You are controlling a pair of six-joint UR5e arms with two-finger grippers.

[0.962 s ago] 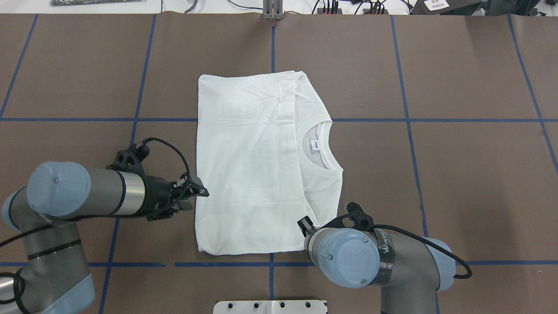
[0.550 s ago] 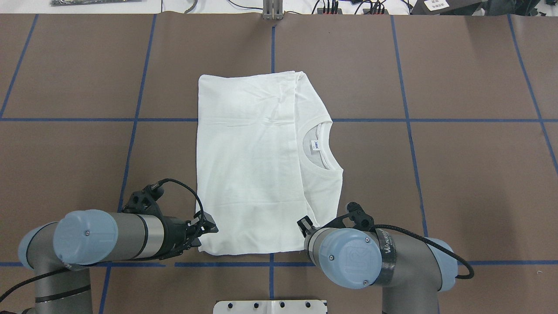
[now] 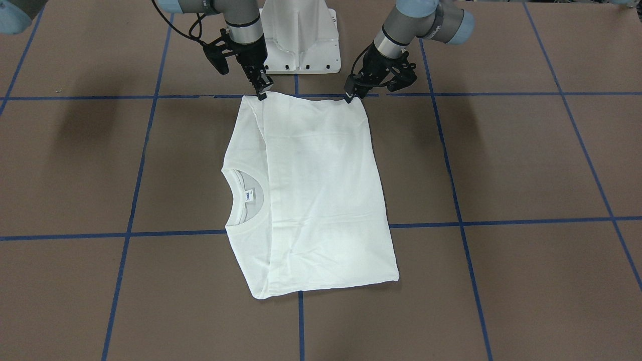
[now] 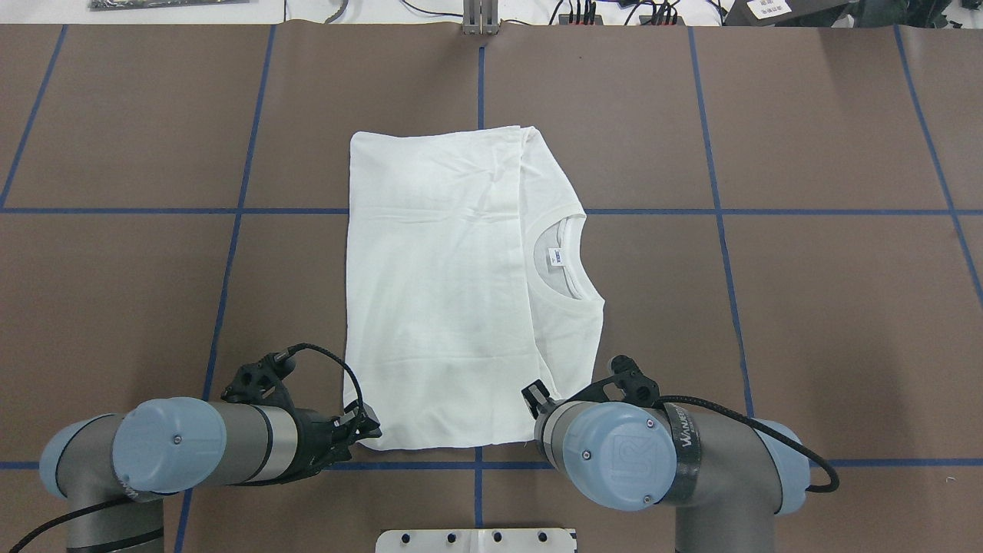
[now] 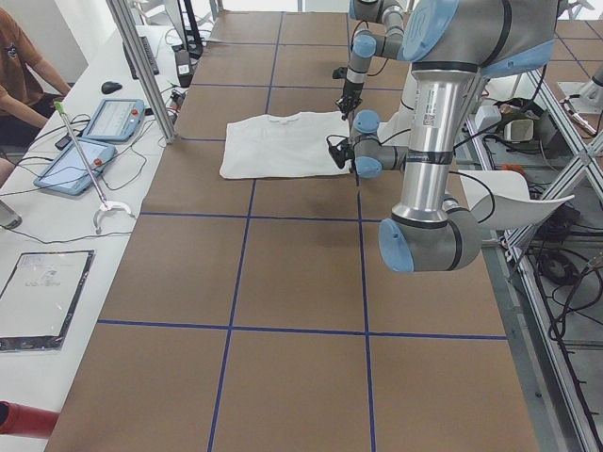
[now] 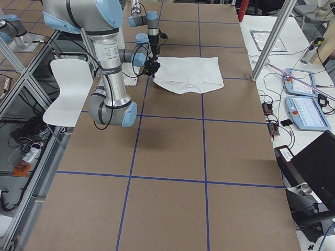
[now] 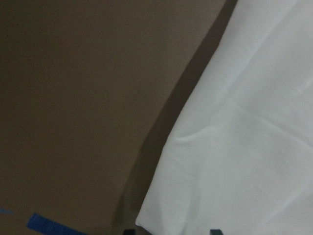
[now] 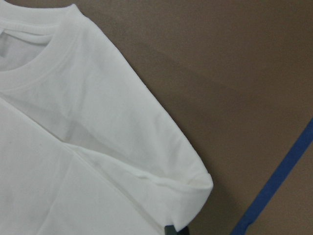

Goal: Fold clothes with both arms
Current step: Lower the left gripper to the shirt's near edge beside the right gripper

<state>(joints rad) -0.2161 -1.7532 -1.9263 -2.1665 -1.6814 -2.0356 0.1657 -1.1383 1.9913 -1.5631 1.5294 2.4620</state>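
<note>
Left gripper (image 4: 371, 428) has dropped from mid-edge to the near-left corner of the T-shirt (image 4: 438, 292), fingers parted astride it, nothing pinched. The shirt lies flat and part-folded at mid-table. Right gripper (image 3: 262, 94) stays at the near-right corner, its grip unreadable. A two-corner pickup looks likely next.

White letters run along the black band (image 4: 686, 453) on the right arm (image 4: 737, 468): they begin "WAN", the rest is unclear. The blue joint cap (image 4: 614, 455) beside it bears an embossed "UR" mark. The neck label (image 4: 556, 257) of the T-shirt (image 4: 438, 292) carries blue print, and a sticker (image 5: 427, 108) on the left arm (image 5: 424, 169) dark print, both too small to read
</note>
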